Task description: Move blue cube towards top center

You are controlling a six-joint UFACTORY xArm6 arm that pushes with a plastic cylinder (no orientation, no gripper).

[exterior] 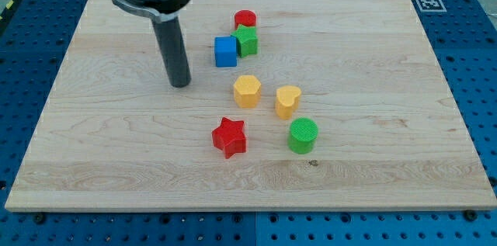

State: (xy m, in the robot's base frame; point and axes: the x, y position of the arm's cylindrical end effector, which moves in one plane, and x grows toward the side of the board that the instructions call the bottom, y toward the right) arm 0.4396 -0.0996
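The blue cube (225, 51) sits on the wooden board (373, 122) a little above the middle, touching a green star block (247, 40) on its right. A red cylinder (245, 19) stands just above the green star. My tip (180, 84) rests on the board to the left of and slightly below the blue cube, with a gap between them. The rod's mount hides the board's top left corner, so the second blue block seen there earlier is hidden.
A yellow hexagon block (247, 90) and a yellow rounded block (287, 101) lie below the blue cube. A red star (229, 136) and a green cylinder (303, 135) lie lower. A marker tag (429, 2) is beyond the top right corner.
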